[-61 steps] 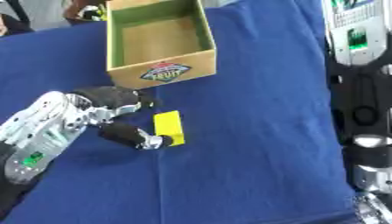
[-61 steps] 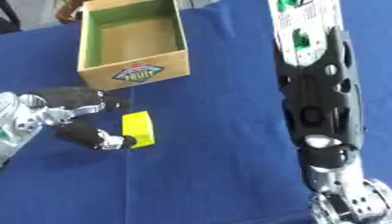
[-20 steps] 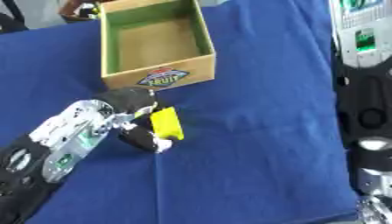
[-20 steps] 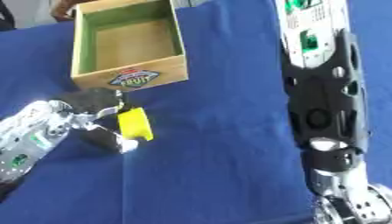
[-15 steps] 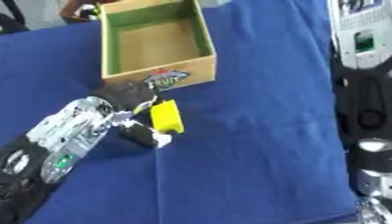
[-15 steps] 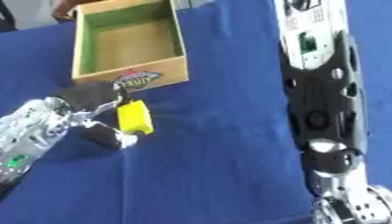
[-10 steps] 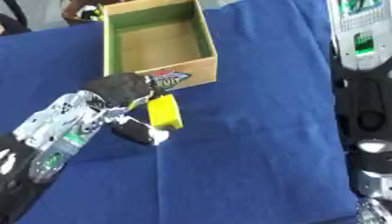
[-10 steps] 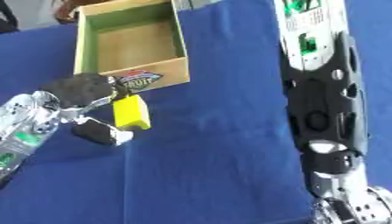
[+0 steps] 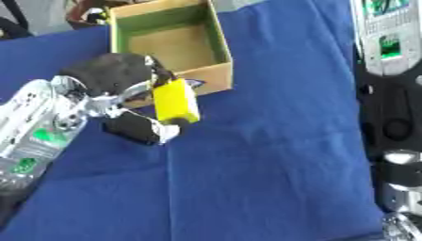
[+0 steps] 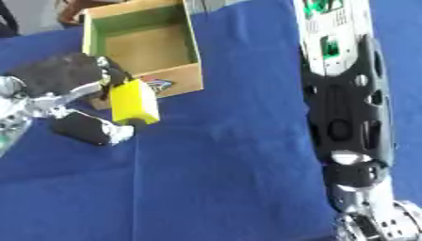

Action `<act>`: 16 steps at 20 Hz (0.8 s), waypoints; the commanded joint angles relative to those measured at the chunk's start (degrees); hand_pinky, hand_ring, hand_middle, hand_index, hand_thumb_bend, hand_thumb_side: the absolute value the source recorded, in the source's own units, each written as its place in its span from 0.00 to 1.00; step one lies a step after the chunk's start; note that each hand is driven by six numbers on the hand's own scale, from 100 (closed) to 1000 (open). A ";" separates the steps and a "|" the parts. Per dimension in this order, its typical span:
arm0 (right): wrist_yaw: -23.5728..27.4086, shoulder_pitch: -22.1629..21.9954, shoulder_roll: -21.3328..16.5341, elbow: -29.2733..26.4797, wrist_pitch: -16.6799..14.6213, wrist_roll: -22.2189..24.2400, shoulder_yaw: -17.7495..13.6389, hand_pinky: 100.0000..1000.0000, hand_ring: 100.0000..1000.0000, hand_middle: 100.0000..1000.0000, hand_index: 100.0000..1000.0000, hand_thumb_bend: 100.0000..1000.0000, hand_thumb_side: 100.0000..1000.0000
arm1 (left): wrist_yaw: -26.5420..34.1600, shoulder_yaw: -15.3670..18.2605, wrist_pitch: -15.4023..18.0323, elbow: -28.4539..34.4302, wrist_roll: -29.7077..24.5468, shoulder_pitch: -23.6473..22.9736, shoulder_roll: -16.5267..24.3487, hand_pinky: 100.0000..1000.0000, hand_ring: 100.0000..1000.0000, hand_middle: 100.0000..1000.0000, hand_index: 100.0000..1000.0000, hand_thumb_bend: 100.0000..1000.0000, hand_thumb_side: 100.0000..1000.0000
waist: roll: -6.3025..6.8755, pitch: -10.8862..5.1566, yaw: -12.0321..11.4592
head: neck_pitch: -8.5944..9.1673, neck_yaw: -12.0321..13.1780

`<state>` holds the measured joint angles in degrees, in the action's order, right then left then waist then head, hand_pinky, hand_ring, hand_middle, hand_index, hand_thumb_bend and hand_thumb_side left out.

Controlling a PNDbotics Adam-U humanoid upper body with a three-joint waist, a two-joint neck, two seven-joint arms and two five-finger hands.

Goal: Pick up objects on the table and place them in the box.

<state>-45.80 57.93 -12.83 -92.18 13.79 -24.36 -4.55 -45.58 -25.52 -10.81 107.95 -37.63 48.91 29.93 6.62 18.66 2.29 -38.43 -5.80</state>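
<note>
A yellow block (image 9: pixel 174 100) is pinched between the fingers and thumb of my left hand (image 9: pixel 115 89), lifted off the blue cloth. It hangs just in front of the near wall of the cardboard box (image 9: pixel 216 46), which has a green inner lining and looks empty. My right arm (image 10: pixel 346 108) stretches along the right side; its hand is out of sight.
The table is covered in a blue cloth (image 9: pixel 272 155). A brown container with things in it shows beyond the far edge.
My left hand has raised the yellow block off the cloth and carried it up toward the box's front wall. The right arm has stayed put.
</note>
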 commanded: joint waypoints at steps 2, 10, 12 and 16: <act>-0.30 0.92 0.00 -0.99 -0.12 -0.18 0.13 0.76 0.80 0.61 0.71 0.20 0.64 | 0.22 5.06 -2.52 3.43 2.46 2.82 2.65 0.07 0.41 0.43 0.69 0.00 0.64 | -0.36 -1.70 -0.08 | 0.58 -0.07; -0.50 1.91 0.52 -0.54 -1.22 1.02 1.83 0.75 0.80 0.61 0.71 0.20 0.64 | -0.46 10.59 -6.53 -3.37 4.57 8.85 1.58 0.12 0.42 0.43 0.69 0.00 0.65 | 0.17 -1.81 1.37 | 1.25 2.66; -0.34 2.24 0.46 -0.31 -1.44 1.23 2.10 0.76 0.80 0.61 0.71 0.21 0.65 | -1.24 10.74 -8.25 -6.62 5.28 10.75 0.54 0.12 0.41 0.42 0.68 0.00 0.65 | 0.38 -1.58 1.86 | 1.59 3.47; 0.18 3.01 0.04 -0.06 -1.99 1.59 2.74 0.76 0.80 0.61 0.72 0.21 0.65 | -3.86 11.01 -8.83 -13.21 7.32 13.31 -1.23 0.12 0.41 0.42 0.68 0.00 0.63 | 0.82 -0.76 3.05 | 2.55 4.95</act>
<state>-45.89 59.49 -11.90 -91.94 12.19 -22.86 -2.08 -48.52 -15.75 -19.32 96.09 -31.06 60.90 28.40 7.77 19.17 5.53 -36.67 -1.44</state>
